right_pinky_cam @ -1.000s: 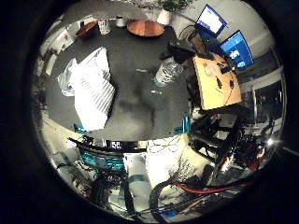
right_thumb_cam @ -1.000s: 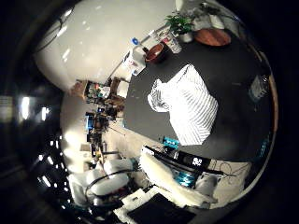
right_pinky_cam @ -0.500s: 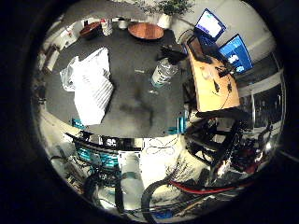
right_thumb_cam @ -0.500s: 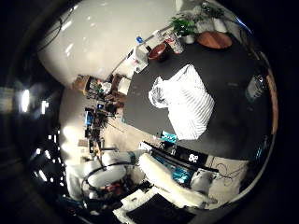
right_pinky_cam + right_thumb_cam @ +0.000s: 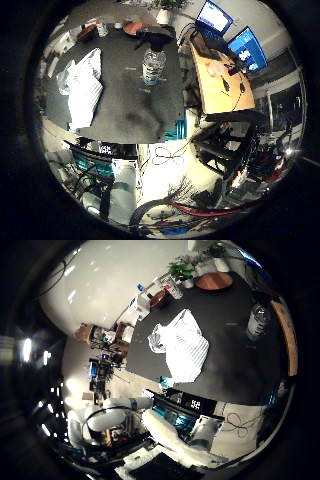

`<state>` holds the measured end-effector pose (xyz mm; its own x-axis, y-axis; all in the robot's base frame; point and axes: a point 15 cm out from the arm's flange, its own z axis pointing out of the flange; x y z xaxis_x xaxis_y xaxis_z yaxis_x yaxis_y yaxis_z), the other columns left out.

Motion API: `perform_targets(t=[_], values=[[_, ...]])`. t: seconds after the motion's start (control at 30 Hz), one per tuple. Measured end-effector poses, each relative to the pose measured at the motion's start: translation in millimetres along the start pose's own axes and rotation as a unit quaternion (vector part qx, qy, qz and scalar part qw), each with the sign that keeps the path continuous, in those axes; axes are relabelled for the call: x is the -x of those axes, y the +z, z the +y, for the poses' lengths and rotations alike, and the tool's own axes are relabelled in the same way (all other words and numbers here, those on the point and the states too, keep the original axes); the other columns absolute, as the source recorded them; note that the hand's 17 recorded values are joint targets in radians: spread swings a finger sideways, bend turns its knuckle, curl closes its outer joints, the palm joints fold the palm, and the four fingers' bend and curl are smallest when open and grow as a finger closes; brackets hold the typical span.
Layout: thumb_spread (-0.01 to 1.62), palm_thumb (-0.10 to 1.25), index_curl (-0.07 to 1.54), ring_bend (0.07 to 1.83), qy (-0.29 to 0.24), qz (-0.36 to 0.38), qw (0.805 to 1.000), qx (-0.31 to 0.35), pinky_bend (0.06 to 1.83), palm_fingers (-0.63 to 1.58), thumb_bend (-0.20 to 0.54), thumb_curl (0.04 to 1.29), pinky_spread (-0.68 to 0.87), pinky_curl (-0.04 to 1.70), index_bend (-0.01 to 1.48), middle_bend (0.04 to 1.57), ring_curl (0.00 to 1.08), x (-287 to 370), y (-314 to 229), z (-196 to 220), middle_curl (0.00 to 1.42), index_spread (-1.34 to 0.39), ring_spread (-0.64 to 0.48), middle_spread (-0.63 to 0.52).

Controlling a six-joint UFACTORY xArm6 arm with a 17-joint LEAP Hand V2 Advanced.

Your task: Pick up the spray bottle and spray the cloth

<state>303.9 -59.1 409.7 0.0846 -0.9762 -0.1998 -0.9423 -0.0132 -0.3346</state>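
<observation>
A clear spray bottle (image 5: 153, 64) with a black trigger head stands upright on the black table (image 5: 127, 102), near the edge that faces a wooden desk. A white striped cloth (image 5: 182, 347) lies crumpled and spread on the same table, well apart from the bottle. Both look small, so the palm is high above the table and far from them. My hand itself is out of both views.
A wooden desk (image 5: 220, 80) with two lit monitors (image 5: 247, 47) stands beside the table. A round brown plate (image 5: 214, 281), a potted plant (image 5: 182, 271) and a dark bowl (image 5: 157, 297) sit along the table's far end. The white arm (image 5: 170, 432) rises by the table's near edge.
Both pictures have shifted, so the camera has moved; the bottle now sits nearer the middle of the little finger side view. Bottle and cloth stay where they were on the table.
</observation>
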Motion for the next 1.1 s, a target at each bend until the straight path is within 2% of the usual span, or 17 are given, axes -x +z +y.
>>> perform_targets(t=[0.3,0.63,1.1], values=[[0.91,0.38,0.3,0.37,0.046,-0.008,0.999,-0.027,0.97,0.02,-0.033,0.34,0.61,0.23,0.16,0.18,0.26,-43,3,3,0.3,-0.3,0.29,0.07],[0.9,0.35,0.29,0.38,0.112,-0.038,0.989,-0.092,1.0,0.0,-0.037,0.34,0.61,0.23,0.16,0.19,0.26,-96,-1,-6,0.3,-0.28,0.3,0.1],[0.88,0.31,0.29,0.39,0.178,-0.072,0.974,-0.118,1.02,0.0,-0.035,0.34,0.61,0.23,0.16,0.19,0.26,-178,15,15,0.3,-0.28,0.3,0.11]])
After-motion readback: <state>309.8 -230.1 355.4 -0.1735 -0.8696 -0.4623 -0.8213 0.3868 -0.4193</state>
